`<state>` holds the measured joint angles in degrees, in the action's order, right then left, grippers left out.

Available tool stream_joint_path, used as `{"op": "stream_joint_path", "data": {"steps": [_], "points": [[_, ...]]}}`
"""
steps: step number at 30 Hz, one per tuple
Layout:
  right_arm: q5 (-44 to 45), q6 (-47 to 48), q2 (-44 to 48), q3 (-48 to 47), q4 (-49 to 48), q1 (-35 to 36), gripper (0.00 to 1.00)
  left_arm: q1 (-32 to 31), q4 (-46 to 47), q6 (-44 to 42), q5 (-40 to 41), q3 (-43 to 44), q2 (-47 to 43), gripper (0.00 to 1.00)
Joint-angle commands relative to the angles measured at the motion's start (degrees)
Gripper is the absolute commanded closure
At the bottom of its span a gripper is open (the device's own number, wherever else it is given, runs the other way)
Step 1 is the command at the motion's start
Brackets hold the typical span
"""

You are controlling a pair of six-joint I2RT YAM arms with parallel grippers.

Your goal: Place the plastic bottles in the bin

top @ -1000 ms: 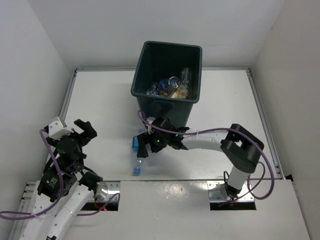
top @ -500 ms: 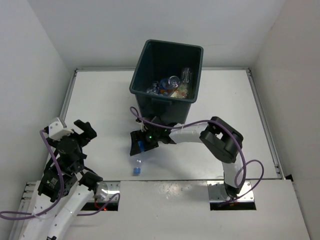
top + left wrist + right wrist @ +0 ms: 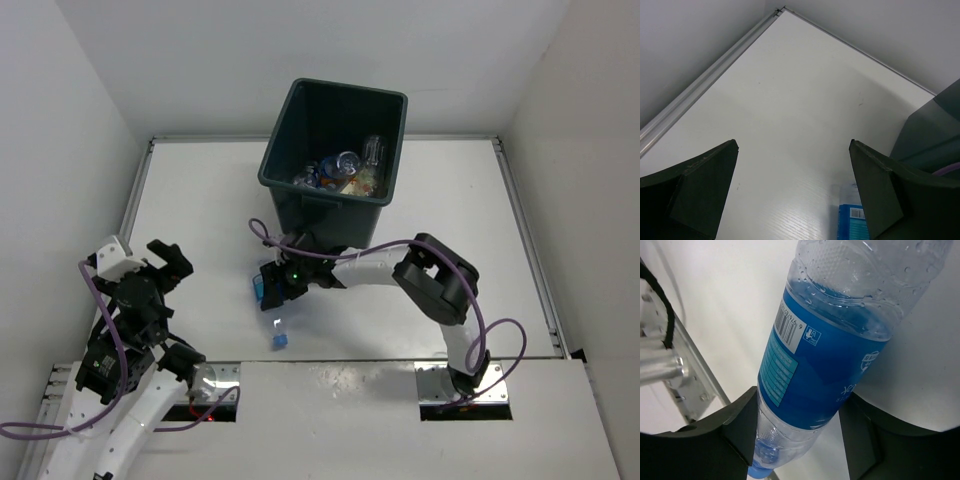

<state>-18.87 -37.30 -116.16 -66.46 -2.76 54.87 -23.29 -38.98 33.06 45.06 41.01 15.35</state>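
A clear plastic bottle (image 3: 277,330) with a blue label lies on the white table in front of the bin (image 3: 300,110), its blue cap toward the near edge. My right gripper (image 3: 270,288) is low over its labelled middle. In the right wrist view the bottle (image 3: 830,365) fills the gap, and the right gripper (image 3: 799,407) is shut on it, both fingers pressing its sides. The dark bin holds several bottles and cans, one a clear bottle (image 3: 372,152). My left gripper (image 3: 150,272) hovers open at the table's left; the left gripper (image 3: 792,190) is empty, and the bottle's blue label (image 3: 850,222) shows beyond it.
White walls enclose the table on three sides, with metal rails (image 3: 135,200) along its edges. The bin's corner (image 3: 932,130) shows at the right of the left wrist view. A rail (image 3: 695,380) and a black cable (image 3: 660,305) lie close to the held bottle.
My right arm swung left and lowered onto the bottle, then its fingers closed on the labelled middle. The bottle shifted slightly left. The left arm stayed still.
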Motion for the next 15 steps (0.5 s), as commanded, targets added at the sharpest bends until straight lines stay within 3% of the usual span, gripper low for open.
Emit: {"op": "stream_joint_path", "data": {"steps": [1,2,3,8,11,15], "points": [[7.01,10.83,0.57,3.08,7.34,0.68,0.57,-0.53,0.49,0.25,0.91,0.03,-0.41,0.0],[7.01,12.32,1.45,3.09,7.34,0.68,0.62,-0.53,0.49,0.25,0.91,0.03,-0.41,0.0],[5.18,16.08,3.81,3.61,7.86,0.68,0.72,-0.53,0.49,0.25,0.91,0.03,-0.41,0.0],[2.35,34.63,11.99,0.72,12.34,5.94,0.93,-0.53,0.49,0.25,0.91,0.03,-0.41,0.0],[3.4,40.28,19.11,-1.47,11.82,7.79,0.97,-0.53,0.49,0.25,0.91,0.03,-1.03,0.0],[2.53,45.37,24.13,-11.75,12.51,8.41,1.0,-0.53,0.49,0.25,0.91,0.03,-1.64,0.0]]}}
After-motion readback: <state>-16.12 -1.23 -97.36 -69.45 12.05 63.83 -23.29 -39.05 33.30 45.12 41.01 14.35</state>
